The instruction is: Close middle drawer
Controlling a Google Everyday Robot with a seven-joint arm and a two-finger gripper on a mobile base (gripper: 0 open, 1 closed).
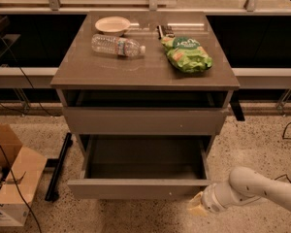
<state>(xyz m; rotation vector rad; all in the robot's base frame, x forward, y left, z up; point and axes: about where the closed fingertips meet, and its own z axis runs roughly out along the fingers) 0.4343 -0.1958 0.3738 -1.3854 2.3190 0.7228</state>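
Grey drawer (136, 189) sits wide open at lower center, flat handle-less front, with the gripper (198, 208) by its lower-right corner, can't tell if spread or pressed together.

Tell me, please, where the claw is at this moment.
In the camera view, the claw is low on the right of the picture, right beside the right end of the front panel of the pulled-out middle drawer.

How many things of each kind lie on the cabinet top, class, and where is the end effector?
Bowl: 1
Plastic bottle: 1
Green snack bag: 1
Small dark item, kind unclear: 1
Total: 4
End effector: low, by the right end of the open middle drawer's front.
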